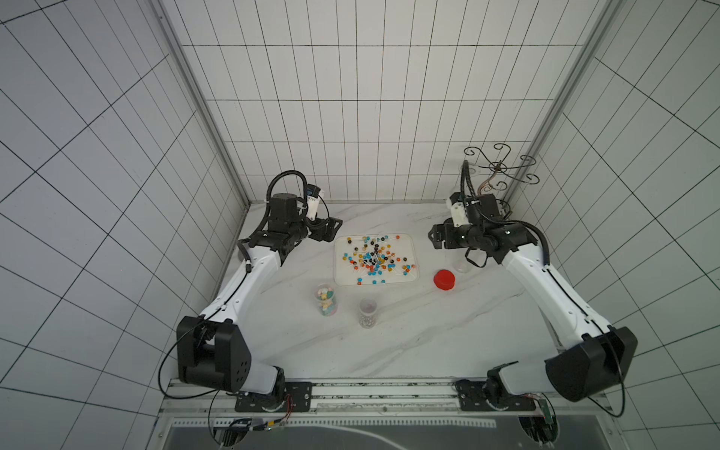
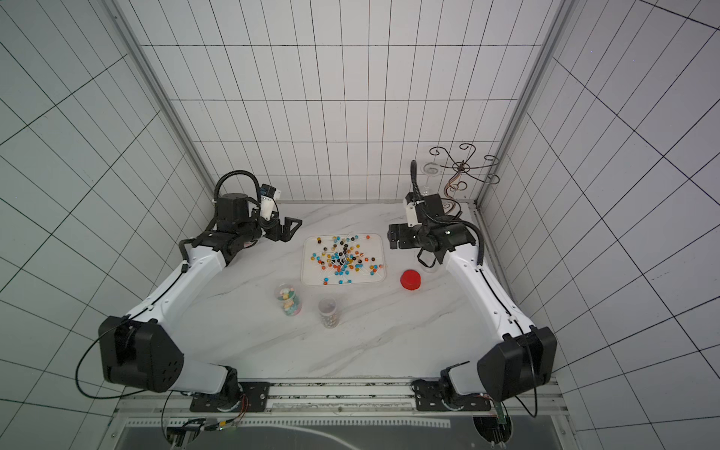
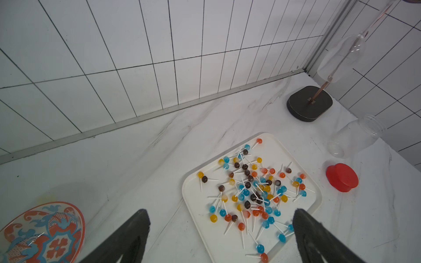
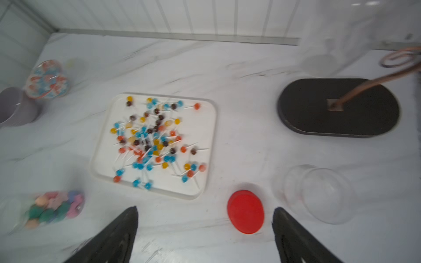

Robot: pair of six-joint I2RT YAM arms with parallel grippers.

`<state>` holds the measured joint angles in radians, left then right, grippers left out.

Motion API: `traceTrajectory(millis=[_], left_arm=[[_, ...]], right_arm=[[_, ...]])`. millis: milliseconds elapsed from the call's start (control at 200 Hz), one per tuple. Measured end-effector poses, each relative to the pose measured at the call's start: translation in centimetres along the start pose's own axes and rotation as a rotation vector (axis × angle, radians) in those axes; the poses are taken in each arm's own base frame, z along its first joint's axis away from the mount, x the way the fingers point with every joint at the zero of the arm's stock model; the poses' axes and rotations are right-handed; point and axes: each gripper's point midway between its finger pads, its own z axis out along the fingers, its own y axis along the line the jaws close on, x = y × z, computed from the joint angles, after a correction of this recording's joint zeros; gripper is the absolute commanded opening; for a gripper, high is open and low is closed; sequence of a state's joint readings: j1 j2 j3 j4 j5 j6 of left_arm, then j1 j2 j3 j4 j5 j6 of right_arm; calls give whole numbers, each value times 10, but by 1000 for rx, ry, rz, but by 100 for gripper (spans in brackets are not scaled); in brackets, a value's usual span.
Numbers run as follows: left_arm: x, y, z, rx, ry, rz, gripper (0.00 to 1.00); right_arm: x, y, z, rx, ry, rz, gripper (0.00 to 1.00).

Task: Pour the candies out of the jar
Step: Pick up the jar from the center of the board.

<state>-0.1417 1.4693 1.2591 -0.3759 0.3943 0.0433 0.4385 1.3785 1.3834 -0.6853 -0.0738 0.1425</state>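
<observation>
The candies [image 1: 374, 257] [image 2: 342, 258], small coloured balls on thin white sticks, lie scattered on a white tray [image 1: 409, 243] in the middle of the table. They also show in both wrist views [image 3: 250, 189] [image 4: 155, 139]. A clear jar [image 4: 319, 193] [image 3: 355, 136] stands empty and lidless right of the tray, partly under my right arm [image 1: 462, 267]. Its red lid [image 1: 444, 280] [image 4: 246, 211] lies beside it. My right gripper [image 1: 434, 237] [image 4: 205, 209] hovers open and empty above the table near the lid. My left gripper [image 1: 331, 230] [image 3: 220, 210] is open and empty at the tray's far left corner.
Two more lidless jars stand in front of the tray, one with pastel lumps [image 1: 326, 300] [image 4: 52, 209], one with dark and white sweets [image 1: 367, 313]. A patterned bowl [image 3: 43, 232] and a grey cup [image 4: 16, 107] sit back left. A wire stand on a black base [image 4: 338, 107] fills the back right corner.
</observation>
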Motion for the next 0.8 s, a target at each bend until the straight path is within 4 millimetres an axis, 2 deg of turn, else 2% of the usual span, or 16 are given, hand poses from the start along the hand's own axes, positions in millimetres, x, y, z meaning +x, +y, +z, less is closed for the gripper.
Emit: traceTrajectory(millis=[110, 195, 600, 800], left_arm=[[7, 19, 4, -48, 18, -48, 97], [8, 28, 3, -84, 18, -70, 97], [13, 44, 1, -180, 28, -205, 97], [18, 46, -1, -197, 43, -226, 97]], right_arm=[[21, 77, -6, -149, 31, -130, 90], [36, 110, -13, -218, 47, -191, 89], [100, 165, -13, -324, 164, -313, 88], [122, 184, 5, -331, 220, -356, 82]])
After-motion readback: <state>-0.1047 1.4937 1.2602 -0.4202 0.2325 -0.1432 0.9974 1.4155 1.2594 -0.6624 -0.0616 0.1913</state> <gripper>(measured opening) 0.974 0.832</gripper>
